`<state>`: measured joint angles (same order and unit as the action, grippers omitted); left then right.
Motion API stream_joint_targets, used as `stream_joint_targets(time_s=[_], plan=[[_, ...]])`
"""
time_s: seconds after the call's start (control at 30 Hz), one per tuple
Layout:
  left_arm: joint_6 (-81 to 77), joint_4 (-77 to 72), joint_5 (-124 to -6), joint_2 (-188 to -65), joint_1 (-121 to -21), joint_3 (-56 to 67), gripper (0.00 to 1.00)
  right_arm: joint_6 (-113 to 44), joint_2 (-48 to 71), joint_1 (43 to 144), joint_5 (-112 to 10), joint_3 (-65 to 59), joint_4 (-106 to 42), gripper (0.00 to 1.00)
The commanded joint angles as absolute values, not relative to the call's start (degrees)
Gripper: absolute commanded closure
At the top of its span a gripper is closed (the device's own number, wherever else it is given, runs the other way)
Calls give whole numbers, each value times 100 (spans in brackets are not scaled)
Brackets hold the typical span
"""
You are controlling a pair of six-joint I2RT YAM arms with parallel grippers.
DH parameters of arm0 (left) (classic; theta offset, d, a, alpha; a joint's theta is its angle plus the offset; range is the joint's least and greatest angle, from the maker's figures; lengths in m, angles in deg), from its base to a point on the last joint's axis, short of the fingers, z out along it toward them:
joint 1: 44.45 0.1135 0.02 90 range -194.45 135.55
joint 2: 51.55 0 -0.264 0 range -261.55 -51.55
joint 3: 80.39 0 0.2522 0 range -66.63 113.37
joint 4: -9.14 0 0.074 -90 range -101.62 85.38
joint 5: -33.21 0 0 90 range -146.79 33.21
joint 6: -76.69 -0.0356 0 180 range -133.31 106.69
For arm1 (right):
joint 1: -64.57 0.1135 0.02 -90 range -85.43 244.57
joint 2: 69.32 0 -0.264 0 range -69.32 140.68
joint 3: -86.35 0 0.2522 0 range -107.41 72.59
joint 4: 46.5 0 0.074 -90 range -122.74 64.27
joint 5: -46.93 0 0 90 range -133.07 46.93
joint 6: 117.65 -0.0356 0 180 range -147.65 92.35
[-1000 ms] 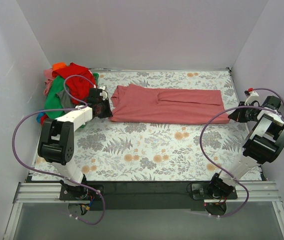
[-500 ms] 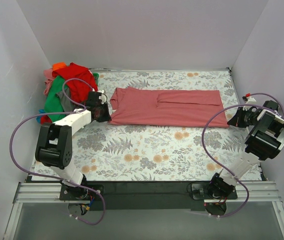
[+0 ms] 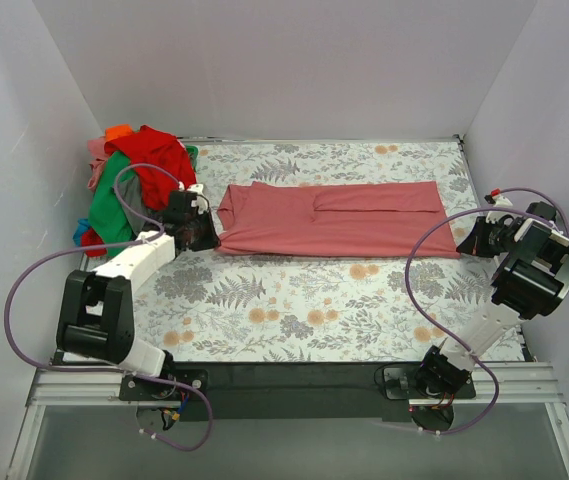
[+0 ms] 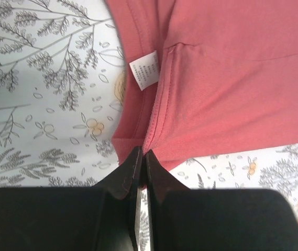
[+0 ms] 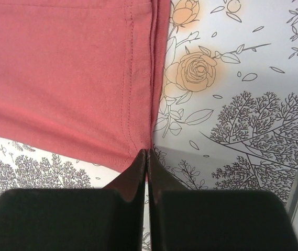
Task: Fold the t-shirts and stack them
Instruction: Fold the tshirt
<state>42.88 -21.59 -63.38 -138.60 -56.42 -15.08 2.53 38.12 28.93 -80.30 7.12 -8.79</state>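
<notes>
A dusty salmon-pink t-shirt (image 3: 339,218) lies folded lengthwise into a long strip across the floral table cover. My left gripper (image 3: 209,232) is shut on its near-left neck corner (image 4: 138,144), beside the white neck tag (image 4: 144,70). My right gripper (image 3: 467,240) is shut on its near-right hem corner (image 5: 138,144). A heap of other t-shirts (image 3: 134,180), red, green, orange and pink, sits at the back left.
The floral table cover (image 3: 304,300) spans the table. White walls close the left, back and right sides. A black rail (image 3: 294,375) runs along the near edge between the arm bases.
Both grippers have moved a little toward the near edge, bringing the pink t-shirt strip slightly nearer. The left arm's elbow has swung further left.
</notes>
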Motion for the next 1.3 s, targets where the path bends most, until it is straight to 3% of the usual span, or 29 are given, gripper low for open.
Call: stream_joint_targets(time_s=[0.0, 0.47, 0.63, 0.67, 0.7, 0.73, 0.83, 0.93, 1.27], plan=[[4180, -2324, -6424, -13303, -5614, -1749, 100, 197, 3922, 2792, -7823, 553, -1041, 99], [4742, -3124, -7147, -13759, -5614, -1952, 100, 127, 4002, 2871, -7752, 386, -1076, 99], [5181, -3432, -7296, -13883, -5614, -1969, 99, 75, 4001, 2994, -7770, 272, -1076, 94], [5286, -3493, -7262, -13831, -5614, -1969, 89, 57, 3984, 3003, -7779, 220, -1076, 90], [5470, -3563, -7253, -13743, -5614, -2013, 71, 39, 3975, 3020, -7796, 202, -1076, 88], [5576, -3582, -7209, -13629, -5614, -2057, 62, 22, 3958, 3029, -7788, 193, -1085, 84], [5814, -3555, -6789, -12717, -5614, -2198, 42, 4, 3861, 3047, -7814, 184, -1085, 67], [5693, -3538, -6182, -11907, -5596, -2146, 29, 30, 3703, 3065, -7867, 245, -1085, 57], [5059, -2782, -5584, -10965, -5587, -2277, 28, 364, 2869, 3960, -7692, 701, -1383, 48]])
